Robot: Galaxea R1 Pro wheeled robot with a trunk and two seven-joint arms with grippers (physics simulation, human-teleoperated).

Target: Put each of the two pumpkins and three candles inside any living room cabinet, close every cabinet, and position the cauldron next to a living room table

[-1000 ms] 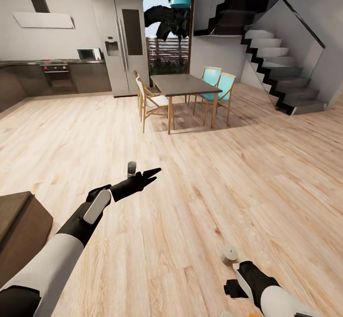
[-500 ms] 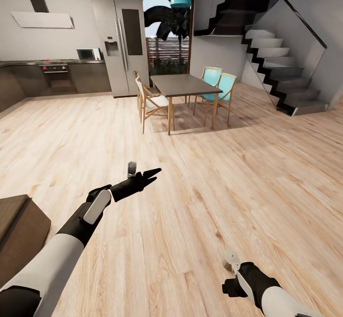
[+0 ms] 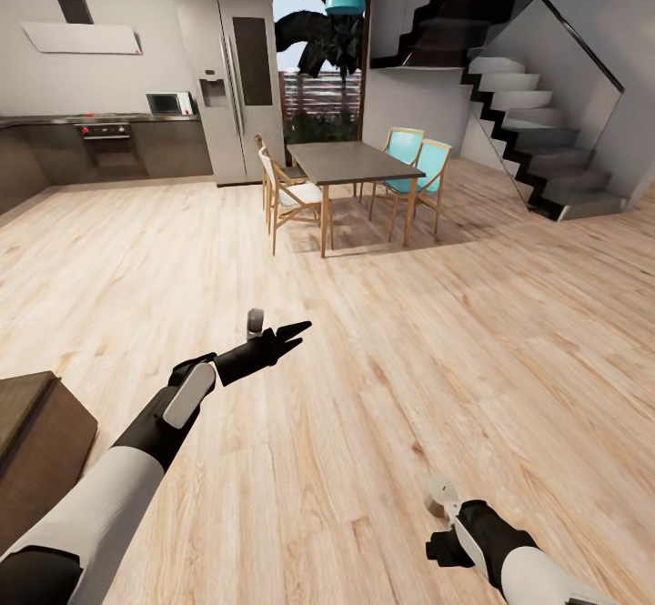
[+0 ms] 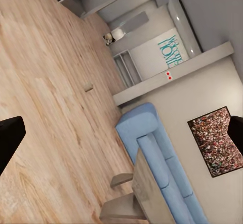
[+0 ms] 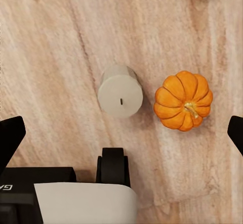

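Observation:
A grey-beige candle (image 5: pixel 120 91) stands upright on the wood floor with a bright-orange pumpkin (image 5: pixel 183 100) right beside it. My right gripper (image 5: pixel 121 135) hangs open above them, holding nothing, with its fingertips (image 5: pixel 10 139) spread wide. In the head view another candle (image 3: pixel 441 493) sits just ahead of my right gripper (image 3: pixel 443 546) at the bottom edge. My left gripper (image 3: pixel 276 334) reaches forward over bare floor, open and empty. A corner of the dark-brown cabinet (image 3: pixel 36 428) shows at the left. The left wrist view shows a low table (image 4: pixel 144 191) beside a blue sofa (image 4: pixel 152 153).
Ahead stand a dark dining table (image 3: pixel 350 162) with chairs (image 3: pixel 287 194), a fridge (image 3: pixel 232 86), kitchen counters (image 3: pixel 100 146) and a staircase (image 3: pixel 537 141) at the right. Wide wood floor (image 3: pixel 437 332) lies between. My own base (image 5: pixel 76 201) sits close to the candle.
The camera view shifted a little, so the cabinet corner slid left. My right hand edged slightly toward the candle. The left arm barely moved.

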